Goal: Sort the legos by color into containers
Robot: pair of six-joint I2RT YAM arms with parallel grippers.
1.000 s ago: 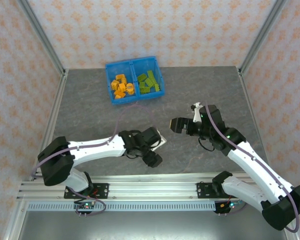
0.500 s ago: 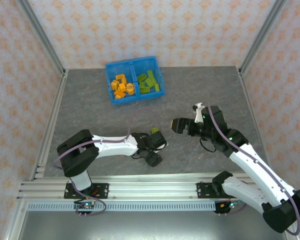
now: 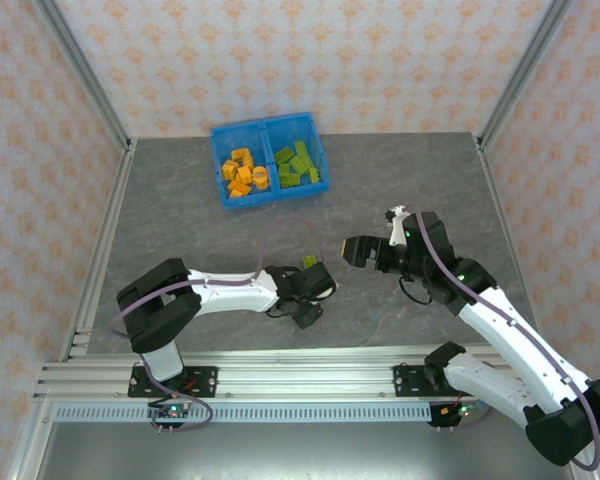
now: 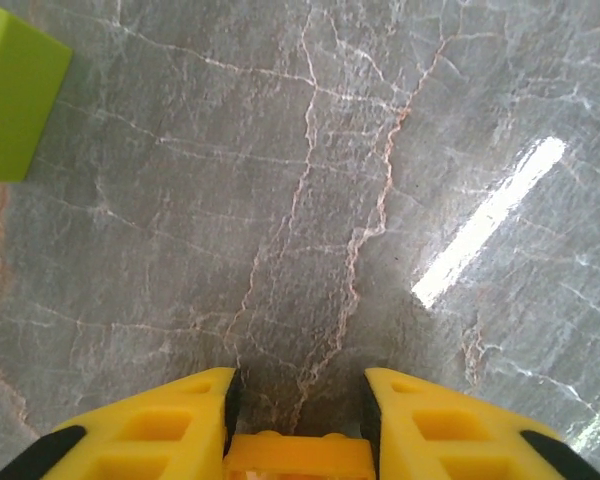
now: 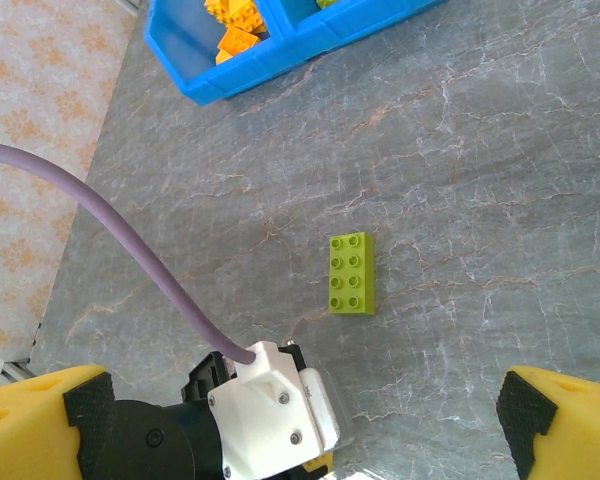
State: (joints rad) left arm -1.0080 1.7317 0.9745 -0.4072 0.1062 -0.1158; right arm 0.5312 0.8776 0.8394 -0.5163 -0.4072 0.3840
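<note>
**Green lego lying outside the blue bin**

One lime green lego (image 5: 352,273) lies flat on the grey marbled table (image 5: 500,200). Its studs face up, in two rows of four. It is well apart from the blue bin (image 5: 280,58), on the side of the bin that faces the arm bases, and nothing touches it.

Inside the bin, the left compartment (image 3: 235,138) holds the orange legos (image 3: 242,171). The right compartment (image 3: 290,135) holds the green legos (image 3: 298,165), and the divider wall (image 3: 270,160) stands between the two groups.

The left gripper (image 4: 300,388) is farther from the bin than the loose lego and near to it. In the left wrist view the lego is a green corner at the upper left, apart from the yellow fingers (image 4: 150,425). These fingers stand apart, with bare table between them. Low between them is an orange-yellow piece (image 4: 300,455), and I cannot tell what it is.

The right gripper (image 3: 356,250) is also well apart from the bin, to the right of the loose lego. Its fingers (image 5: 45,420) are spread wide and hold nothing.
</note>
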